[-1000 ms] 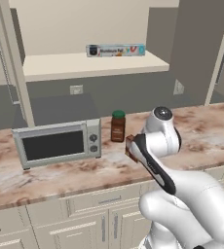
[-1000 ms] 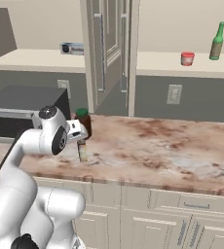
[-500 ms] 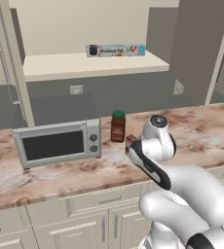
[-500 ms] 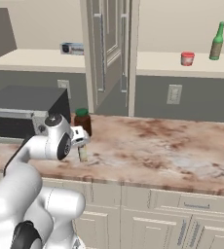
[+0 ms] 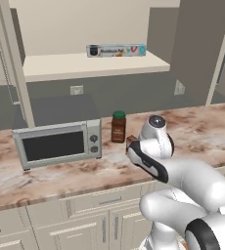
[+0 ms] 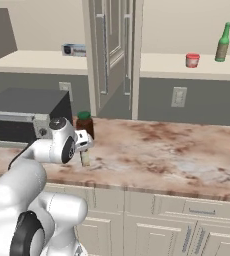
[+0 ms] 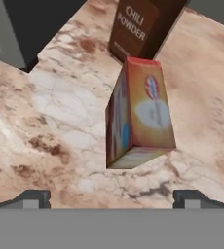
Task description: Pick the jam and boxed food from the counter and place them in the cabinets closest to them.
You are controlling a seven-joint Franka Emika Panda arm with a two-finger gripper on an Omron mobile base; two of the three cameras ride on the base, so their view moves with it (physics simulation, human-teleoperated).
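We see the gripper (image 7: pixel 112 198) spread wide above the small reddish-brown and tan boxed food (image 7: pixel 139 114), upright on the mottled marble counter (image 7: pixel 60 121), empty.

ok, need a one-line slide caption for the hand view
Open gripper poised above the upright boxed food on the marble counter, chili powder jar just behind it.

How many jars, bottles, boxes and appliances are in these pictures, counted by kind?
Jars: 2 (brown jar with green lid on the counter, red-lidded jam jar on the right shelf)
Bottles: 1 (green bottle)
Boxes: 2 (small carton on the counter, long flat box on the left shelf)
Appliances: 1 (microwave)
Total: 6
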